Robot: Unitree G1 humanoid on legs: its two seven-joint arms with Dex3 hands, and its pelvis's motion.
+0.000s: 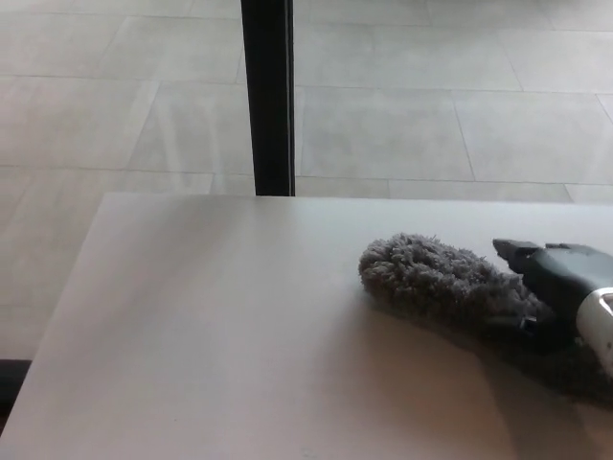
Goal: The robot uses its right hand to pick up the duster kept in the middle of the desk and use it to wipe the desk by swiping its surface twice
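From my seat at the controls, the bench (220, 326) fills the lower part of the view, with the tiled floor (402, 115) lying beyond its far edge. A post (269, 96) stands upright on that floor, just behind the far edge and a little left of centre. The duster (442, 283) lies on the bench towards its right side, its fluffy end pointing left. The right hand (560, 287) comes in from the right edge, directly at the duster's right end; it is open and no longer holds the duster.
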